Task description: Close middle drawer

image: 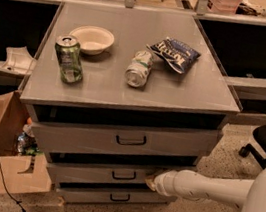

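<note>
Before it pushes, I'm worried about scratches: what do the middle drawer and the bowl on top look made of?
Middle drawer: likely painted or brushed sheet metal, going by its matte grey, flat front with a dark bar handle. The gripper is at its right end. Bowl: probably paper, foam or plastic, as it is off-white and matte with a thin rim; I cannot tell which.

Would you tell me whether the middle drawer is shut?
Slightly open: the middle drawer juts out below a dark gap; pincer at its front.
</note>
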Controlling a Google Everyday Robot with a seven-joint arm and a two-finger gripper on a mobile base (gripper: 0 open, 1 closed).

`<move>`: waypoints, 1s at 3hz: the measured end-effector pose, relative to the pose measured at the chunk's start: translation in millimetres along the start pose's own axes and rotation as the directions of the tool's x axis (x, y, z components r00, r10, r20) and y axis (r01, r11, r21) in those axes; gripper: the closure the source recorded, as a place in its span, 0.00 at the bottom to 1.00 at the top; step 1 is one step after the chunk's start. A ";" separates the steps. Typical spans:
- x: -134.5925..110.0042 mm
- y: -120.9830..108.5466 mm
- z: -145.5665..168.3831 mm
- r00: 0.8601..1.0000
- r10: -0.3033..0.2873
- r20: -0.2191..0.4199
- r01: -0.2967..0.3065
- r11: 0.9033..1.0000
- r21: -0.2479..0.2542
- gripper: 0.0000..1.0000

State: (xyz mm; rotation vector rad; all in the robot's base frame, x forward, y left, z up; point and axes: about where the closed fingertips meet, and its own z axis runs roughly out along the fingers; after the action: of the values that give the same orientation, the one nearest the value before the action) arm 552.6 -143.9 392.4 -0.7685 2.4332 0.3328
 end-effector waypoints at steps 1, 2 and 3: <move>-2.6 6.6 4.0 1.000 -0.007 0.004 0.008 1.000 -0.016 1.00; -2.4 6.7 3.8 1.000 -0.007 0.004 0.007 1.000 -0.016 1.00; 38.2 14.1 -37.0 0.996 0.073 -0.051 -0.074 0.997 -0.016 1.00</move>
State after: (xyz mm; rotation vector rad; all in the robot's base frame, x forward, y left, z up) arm 502.2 -164.0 401.1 -0.7039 2.5132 0.3679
